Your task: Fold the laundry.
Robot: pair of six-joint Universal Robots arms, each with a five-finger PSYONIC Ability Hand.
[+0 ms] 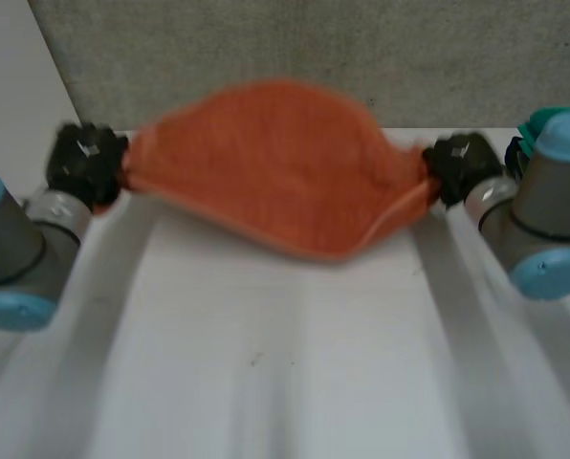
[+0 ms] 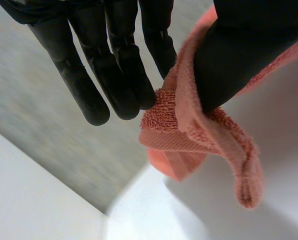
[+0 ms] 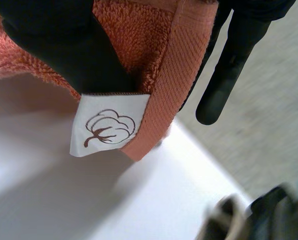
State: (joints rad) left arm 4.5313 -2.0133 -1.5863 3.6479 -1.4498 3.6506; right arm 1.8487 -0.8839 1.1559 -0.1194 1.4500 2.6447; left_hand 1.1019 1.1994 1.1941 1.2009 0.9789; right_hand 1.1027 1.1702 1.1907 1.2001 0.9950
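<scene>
The orange towel (image 1: 275, 163) hangs in the upper middle of the head view, stretched between the two hands above the white bench (image 1: 285, 373). Its long axis runs straight across the frame, one end at the left and one at the right. The top billows up in a rounded hump and the hemmed lower edge sags in a curve toward the bench.

The left hand (image 1: 89, 158), at the upper left, pinches its end. In the left wrist view the thumb (image 2: 239, 55) presses the terry cloth against nearly straight fingers (image 2: 114, 75), and a hemmed corner droops past them.

The right hand (image 1: 462, 167), at the upper right, pinches the other end between thumb and fingers. A white label (image 3: 109, 127) with a brown cotton-boll drawing hangs beside the woven hem there.
</scene>
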